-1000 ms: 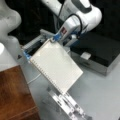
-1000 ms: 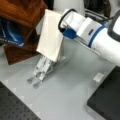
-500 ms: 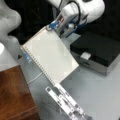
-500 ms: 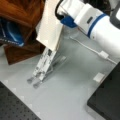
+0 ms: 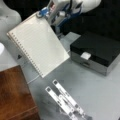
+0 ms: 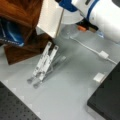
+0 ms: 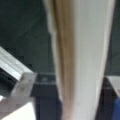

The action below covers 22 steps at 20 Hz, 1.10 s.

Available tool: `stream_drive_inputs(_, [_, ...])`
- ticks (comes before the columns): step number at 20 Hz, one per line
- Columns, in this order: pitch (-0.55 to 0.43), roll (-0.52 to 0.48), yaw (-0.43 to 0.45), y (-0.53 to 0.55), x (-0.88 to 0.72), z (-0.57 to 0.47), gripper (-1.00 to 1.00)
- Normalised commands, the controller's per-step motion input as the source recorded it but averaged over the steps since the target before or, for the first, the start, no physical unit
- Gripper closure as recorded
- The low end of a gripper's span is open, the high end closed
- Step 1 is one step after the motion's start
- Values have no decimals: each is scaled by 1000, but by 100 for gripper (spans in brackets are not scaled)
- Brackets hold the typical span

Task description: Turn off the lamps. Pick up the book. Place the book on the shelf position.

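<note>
We log the gripper (image 5: 50, 15) clamped on the book (image 5: 37, 47), held tilted in the air above the table (image 5: 100, 95); placement on the shelf position (image 5: 13, 95) not yet done.

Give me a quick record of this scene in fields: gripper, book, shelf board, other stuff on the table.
gripper: gripper at a front view's top, shut on the book's upper edge
book: book lifted clear of the table, tilted, spiral holes along the edge toward the view's left; seen edge-on in the wrist view
shelf position: dark wooden board at a front view's bottom left, nothing on it
stand: perforated metal strips below the book
box: black-topped metal box at the view's right
</note>
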Motion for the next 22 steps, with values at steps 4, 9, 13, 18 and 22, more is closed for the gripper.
stream_drive_inputs(4, [36,-139,87,-288,-182,289,100])
stream_drive_inputs(9, [37,-166,44,-225,-129,177,100])
stream_drive_inputs(13, [17,-165,-39,-260,-111,92,100])
stream_drive_inputs(18, [8,-168,-26,-247,-73,11,100])
stream_drive_inputs(22, [-12,-184,3,-292,-11,-57,100])
